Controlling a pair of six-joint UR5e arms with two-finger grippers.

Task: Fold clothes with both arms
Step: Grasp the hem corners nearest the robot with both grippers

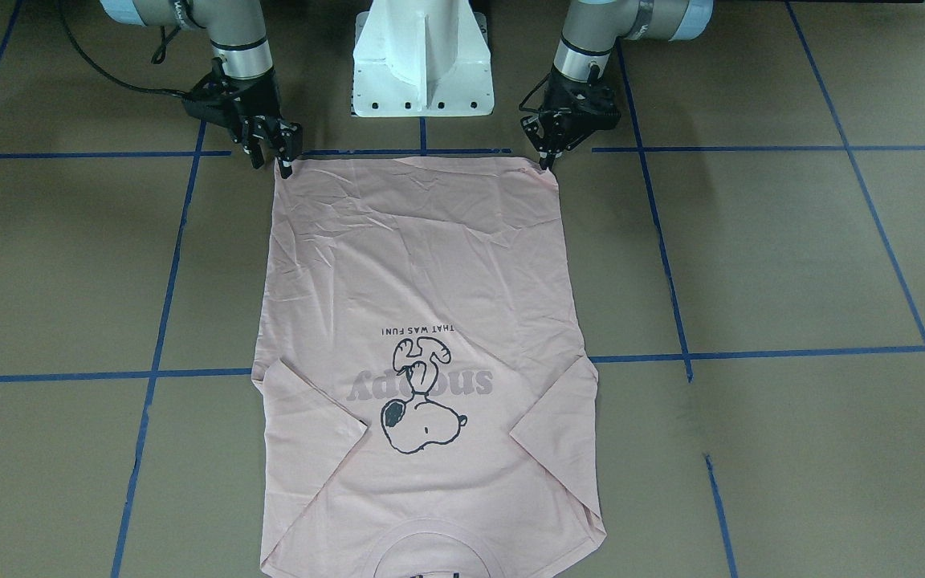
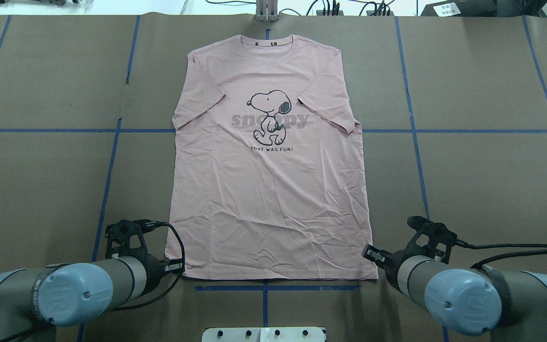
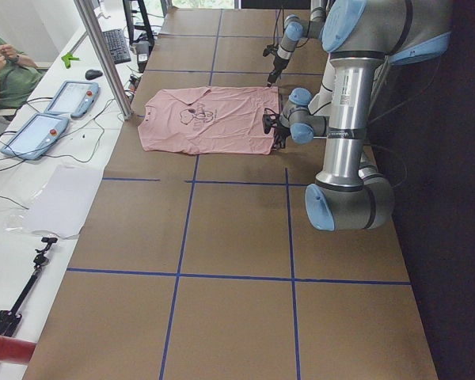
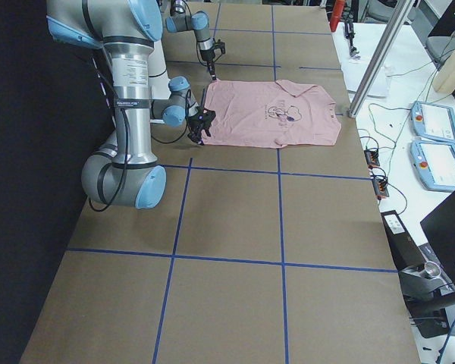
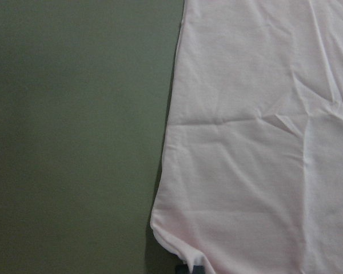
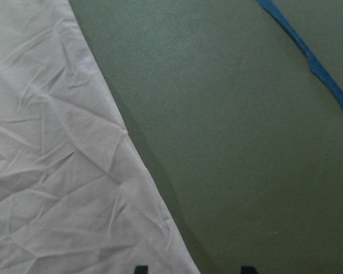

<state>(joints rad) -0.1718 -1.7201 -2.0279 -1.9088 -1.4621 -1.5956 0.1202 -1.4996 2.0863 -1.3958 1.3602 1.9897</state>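
Fingers [image 1: 286, 160] of the right gripper [image 1: 270, 164], at the upper left of the front-facing view, stand apart astride one bottom hem corner of the T-shirt [image 2: 273, 190] and grip nothing. Those of the left gripper [image 1: 547, 160], at the upper right there, look pinched together on the other hem corner. The pale pink, short-sleeved T-shirt lies flat, face up and lightly creased, mid-frame on the brown table [image 2: 468, 180], showing a Snoopy cartoon over grey "snoopy" lettering, its collar toward the overhead view's top.
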